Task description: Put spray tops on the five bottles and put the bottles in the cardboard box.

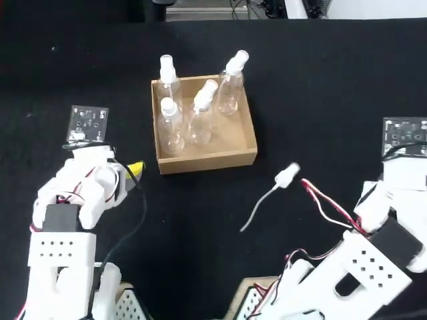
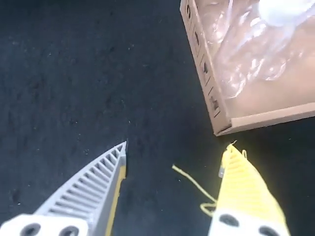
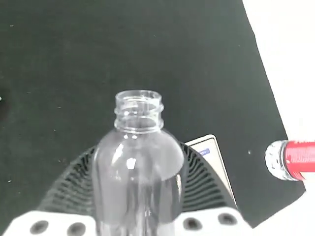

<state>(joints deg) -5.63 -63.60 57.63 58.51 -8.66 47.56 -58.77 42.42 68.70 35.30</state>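
Your right gripper (image 3: 140, 169) is clamping the clear uncapped plastic bottle (image 3: 138, 128). Your left gripper (image 2: 177, 147) is hanging, jaws apart, at 8 o'clock from the brown cardboard box (image 1: 207, 161) (four capped bottles (image 1: 200, 119) inside). The loose white spray top (image 1: 287, 175) is lying at its 4 o'clock.

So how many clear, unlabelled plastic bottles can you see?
5. Four clear plastic bottles with white spray tops stand in the brown cardboard box; the fifth bottle, uncapped, sits in the right gripper.

Nothing is reading out legibly anywhere. The red label (image 3: 301, 160) on the capped bottle (image 3: 276, 160) is showing pale print too small to make out; the white card (image 3: 214, 158) is carrying an unreadable blue mark.
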